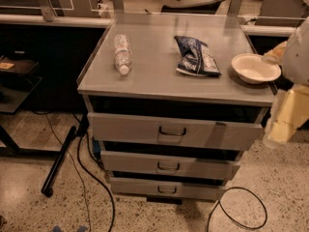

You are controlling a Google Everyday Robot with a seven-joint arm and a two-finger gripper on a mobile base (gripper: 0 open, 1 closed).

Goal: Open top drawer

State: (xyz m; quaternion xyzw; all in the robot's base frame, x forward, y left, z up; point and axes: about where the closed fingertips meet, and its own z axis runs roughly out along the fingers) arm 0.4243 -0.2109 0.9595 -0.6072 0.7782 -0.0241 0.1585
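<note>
The top drawer [130, 128] is the tallest, widest grey front of three in a grey metal cabinet, with a small dark pull handle [172, 131] at its centre. A dark gap shows above its front panel, and the panel stands a little forward of the two below. My gripper [279, 129], pale cream, hangs at the right edge of the view beside the cabinet's right front corner. It is higher than the top drawer's front, to the right of it and well away from the handle.
On the cabinet top [149, 76] lie a plastic bottle [122, 53], a blue snack bag [195, 56] and a white bowl [255, 67]. Two shorter drawers [130, 164] sit below. Black cables [236, 211] and a black pole [59, 161] lie on the speckled floor. A dark desk stands at left.
</note>
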